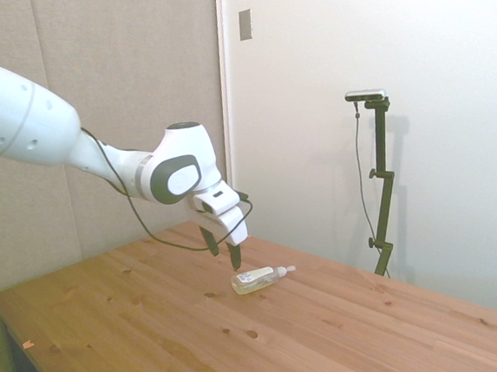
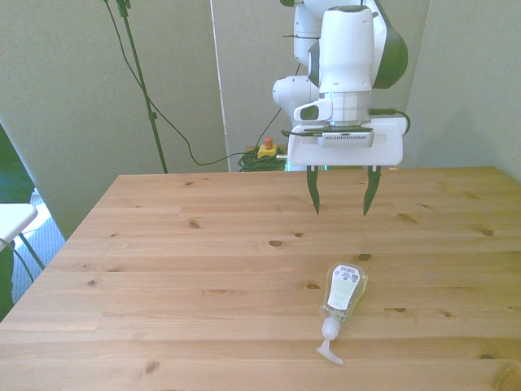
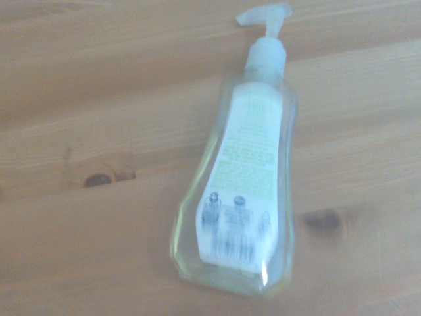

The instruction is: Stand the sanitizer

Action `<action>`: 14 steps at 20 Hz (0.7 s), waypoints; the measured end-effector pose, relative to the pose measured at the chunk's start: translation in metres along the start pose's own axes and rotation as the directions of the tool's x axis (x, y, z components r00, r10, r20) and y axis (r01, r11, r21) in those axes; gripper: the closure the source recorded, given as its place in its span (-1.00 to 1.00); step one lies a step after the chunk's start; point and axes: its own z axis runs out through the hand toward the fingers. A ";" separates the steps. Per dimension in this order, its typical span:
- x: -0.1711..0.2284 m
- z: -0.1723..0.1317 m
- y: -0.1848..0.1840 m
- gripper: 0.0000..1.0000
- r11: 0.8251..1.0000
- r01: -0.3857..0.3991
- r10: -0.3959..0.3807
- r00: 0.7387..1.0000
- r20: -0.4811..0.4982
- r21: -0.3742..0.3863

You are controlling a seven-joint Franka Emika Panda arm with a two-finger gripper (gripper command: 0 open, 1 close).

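The sanitizer lies flat on the wooden table, a clear bottle of pale yellowish liquid with a whitish label facing up and a white pump nozzle at its end. In the side view the sanitizer rests just beyond my fingertips. My gripper hangs open above the table, behind the bottle's base and apart from it, holding nothing. From the side, my gripper is a short way above the wood. The wrist view looks down on the sanitizer and its label.
A light switch plate is on the wall panel behind the table. Cables and a red button sit beyond the table's far edge. A white chair edge shows at the front view's left.
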 end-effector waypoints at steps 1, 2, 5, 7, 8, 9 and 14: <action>0.014 0.007 -0.033 -1.00 1.000 -0.017 0.017 1.000 0.001 -0.006; 0.018 0.003 -0.038 -1.00 1.000 -0.018 0.018 1.000 -0.003 -0.006; 0.039 0.005 -0.054 -1.00 0.999 -0.042 0.042 0.999 -0.034 0.011; 0.053 0.020 -0.061 -1.00 0.998 -0.063 0.064 0.997 -0.048 0.012; 0.059 0.028 -0.064 -1.00 0.997 -0.072 0.073 0.996 -0.053 0.010; 0.065 0.036 -0.066 -1.00 0.997 -0.081 0.082 0.995 -0.059 0.010; 0.086 0.074 -0.078 -1.00 0.993 -0.117 0.118 0.991 -0.068 0.014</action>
